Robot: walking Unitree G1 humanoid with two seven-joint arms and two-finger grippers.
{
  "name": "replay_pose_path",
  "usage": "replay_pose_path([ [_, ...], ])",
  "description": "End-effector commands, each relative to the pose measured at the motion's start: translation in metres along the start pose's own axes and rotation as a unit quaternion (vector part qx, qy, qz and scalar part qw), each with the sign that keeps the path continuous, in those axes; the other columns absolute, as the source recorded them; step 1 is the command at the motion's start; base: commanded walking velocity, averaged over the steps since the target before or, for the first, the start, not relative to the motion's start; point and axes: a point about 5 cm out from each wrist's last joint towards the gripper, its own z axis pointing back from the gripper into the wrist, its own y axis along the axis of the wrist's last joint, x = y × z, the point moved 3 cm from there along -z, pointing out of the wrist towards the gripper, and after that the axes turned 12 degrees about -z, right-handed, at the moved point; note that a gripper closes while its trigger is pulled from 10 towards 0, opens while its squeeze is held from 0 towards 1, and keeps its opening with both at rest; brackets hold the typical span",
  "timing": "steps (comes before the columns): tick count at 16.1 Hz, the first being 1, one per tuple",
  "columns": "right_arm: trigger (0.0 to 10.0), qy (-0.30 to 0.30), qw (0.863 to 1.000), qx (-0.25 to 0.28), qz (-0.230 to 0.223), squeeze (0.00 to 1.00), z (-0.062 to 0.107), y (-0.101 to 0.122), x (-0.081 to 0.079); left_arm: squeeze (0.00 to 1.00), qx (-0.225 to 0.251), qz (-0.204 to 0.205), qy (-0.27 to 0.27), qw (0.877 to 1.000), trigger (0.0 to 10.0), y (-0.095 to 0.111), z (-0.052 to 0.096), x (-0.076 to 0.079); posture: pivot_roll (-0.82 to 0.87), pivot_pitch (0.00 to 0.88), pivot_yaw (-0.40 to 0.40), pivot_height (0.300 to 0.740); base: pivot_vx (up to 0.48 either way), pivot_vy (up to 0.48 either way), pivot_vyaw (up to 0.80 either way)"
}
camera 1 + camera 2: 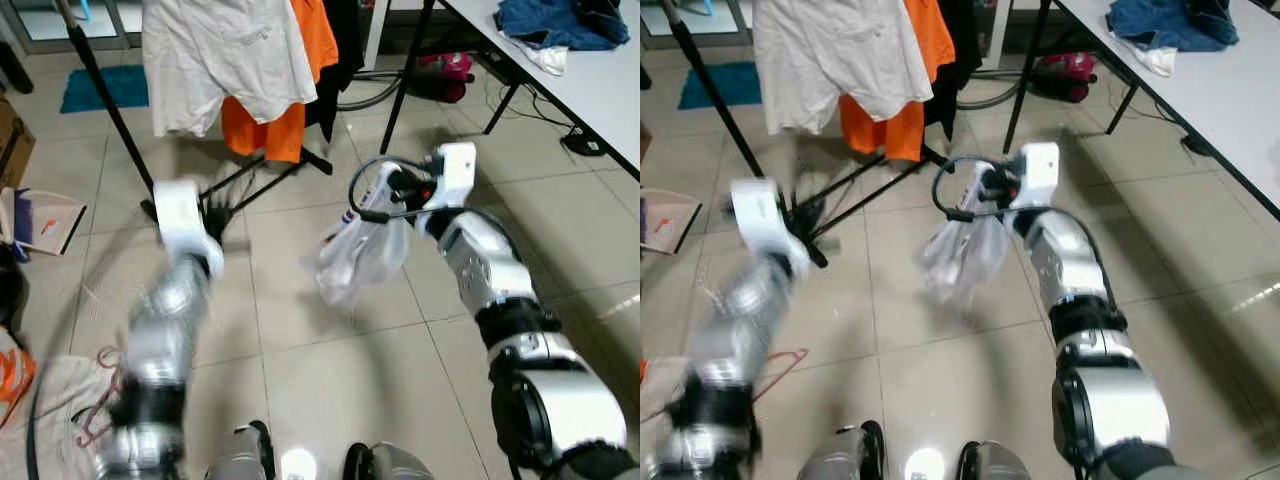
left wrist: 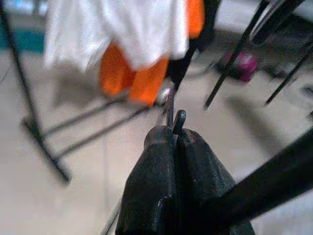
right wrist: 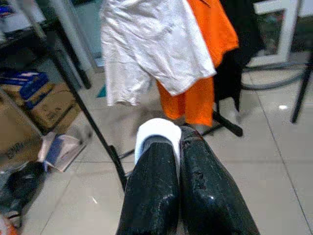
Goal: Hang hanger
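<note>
Both arms outstretched forward, left gripper (image 2: 173,142) and right gripper (image 3: 178,142) clamped.

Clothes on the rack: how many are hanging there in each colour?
White garment: 1
Orange garment: 1, as far as the folds let me tell
Black garment: 1
Total: 3

Left hand (image 2: 176,134) clamped on thin hanger wire (image 2: 169,110); white shorts (image 2: 117,29) ahead.
</note>
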Motion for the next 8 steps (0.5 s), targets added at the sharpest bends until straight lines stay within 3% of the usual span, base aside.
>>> replay_pose_path([
  [1,10.0,-0.008,1.000,0.013,-0.013,0.00,0.005,-0.005,0.003,0.00,0.007,-0.027,0.017,0.999,10.0,-0.001,0.007,0.007,-0.01,0.133,-0.061,0.740,0.000,0.000,0.00],
  [4,10.0,-0.004,1.000,-0.002,-0.006,0.06,0.013,-0.023,0.003,0.00,-0.009,-0.070,0.067,0.995,10.0,-0.014,0.014,0.012,-0.01,0.136,-0.063,0.740,0.000,0.000,0.00],
  [5,10.0,-0.003,1.000,-0.007,0.001,0.11,0.015,-0.026,0.004,0.00,-0.002,-0.110,0.084,0.990,10.0,-0.012,0.014,0.011,-0.01,0.136,-0.063,0.740,0.000,0.000,0.00],
  [6,10.0,-0.014,1.000,-0.014,0.019,0.14,0.017,-0.030,0.009,0.00,0.005,-0.117,0.093,0.989,10.0,-0.009,0.014,0.009,-0.01,0.136,-0.063,0.740,0.000,0.000,0.00],
  [8,10.0,-0.040,0.998,-0.027,0.050,0.05,0.024,-0.041,0.017,0.00,0.002,-0.123,0.109,0.986,10.0,-0.011,0.013,-0.003,-0.02,0.140,-0.060,0.740,0.000,0.000,0.00],
])
